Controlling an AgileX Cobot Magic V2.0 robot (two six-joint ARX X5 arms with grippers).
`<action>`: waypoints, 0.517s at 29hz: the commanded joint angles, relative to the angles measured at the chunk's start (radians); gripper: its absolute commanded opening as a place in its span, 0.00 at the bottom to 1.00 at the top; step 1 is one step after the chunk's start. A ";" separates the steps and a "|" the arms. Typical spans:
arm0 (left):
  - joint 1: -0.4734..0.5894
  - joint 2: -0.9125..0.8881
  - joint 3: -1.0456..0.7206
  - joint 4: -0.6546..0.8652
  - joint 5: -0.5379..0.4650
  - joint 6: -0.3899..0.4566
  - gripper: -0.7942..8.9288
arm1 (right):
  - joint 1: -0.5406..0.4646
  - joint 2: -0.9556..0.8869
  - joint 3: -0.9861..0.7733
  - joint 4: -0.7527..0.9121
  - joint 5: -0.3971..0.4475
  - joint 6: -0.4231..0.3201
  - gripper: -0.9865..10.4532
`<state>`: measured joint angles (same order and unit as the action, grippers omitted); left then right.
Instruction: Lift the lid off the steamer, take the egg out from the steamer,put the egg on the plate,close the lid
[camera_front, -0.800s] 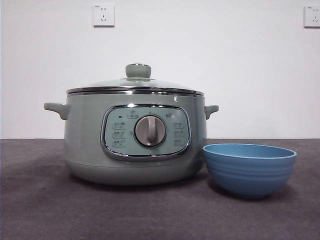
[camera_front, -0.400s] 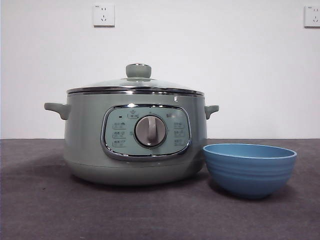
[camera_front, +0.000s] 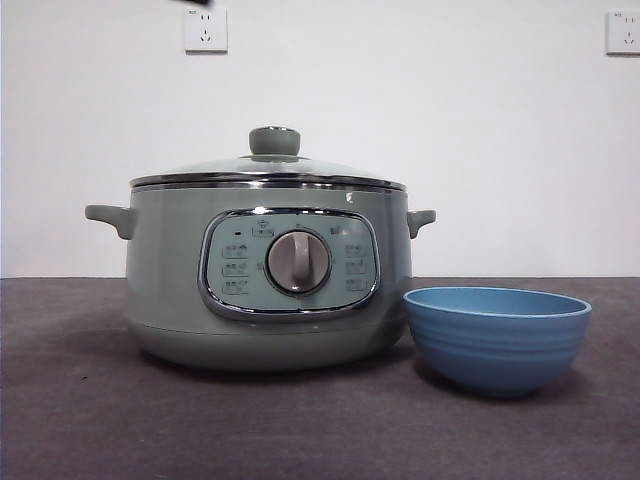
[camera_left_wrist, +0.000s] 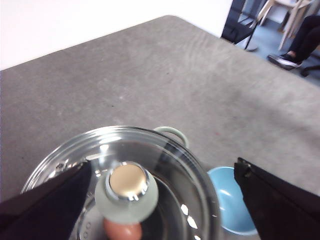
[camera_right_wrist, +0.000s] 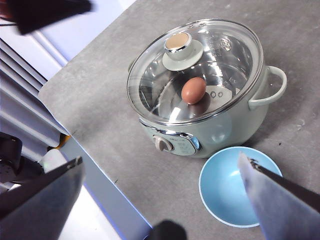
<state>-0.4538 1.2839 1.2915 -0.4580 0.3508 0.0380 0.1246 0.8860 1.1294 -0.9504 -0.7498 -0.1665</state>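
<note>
Two arms hang above the table (camera_front: 90, 420), and none of them touches anything. We see the steamer (camera_front: 180, 270), a large pale green pot with a chrome-framed panel and a round silver dial (camera_front: 298, 262), standing left of the middle of the front view. The lid (camera_front: 270, 172) sits closed on it: clear glass, shiny chrome rim, green knob (camera_front: 275, 140) on top. Through the glass, in the right wrist view, we see a brown egg (camera_right_wrist: 193, 90) lying on the perforated metal tray inside.

The plate (camera_front: 497, 340), a deep blue bowl with faint ridges, stands just beside the steamer at its 3 o'clock in the front view, and it holds nothing.

The left gripper (camera_left_wrist: 160, 200) is over the lid with its jaws spread wide, one on each side of the knob, well clear of it. The right gripper (camera_right_wrist: 160, 200) is about as high, over the table edge near the plate, jaws also spread wide.

In the left wrist view the egg is mostly hidden under the knob, and the plate is partly covered by one jaw. From the front the egg cannot be seen at all. The panel markings are too small to read. At the top edge of the front view only a small black tip (camera_front: 195, 3) shows.
</note>
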 joint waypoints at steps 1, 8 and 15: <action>-0.015 0.075 0.000 0.049 -0.041 0.019 0.58 | 0.002 0.000 0.000 0.001 -0.001 0.001 0.58; -0.036 0.249 0.000 0.133 -0.099 0.042 0.58 | 0.002 0.000 0.000 0.000 0.000 0.001 0.58; -0.055 0.318 0.000 0.138 -0.148 0.044 0.56 | 0.002 0.000 0.000 0.000 0.001 0.001 0.58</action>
<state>-0.5030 1.5955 1.2915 -0.3267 0.2028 0.0708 0.1246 0.8860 1.1294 -0.9508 -0.7490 -0.1665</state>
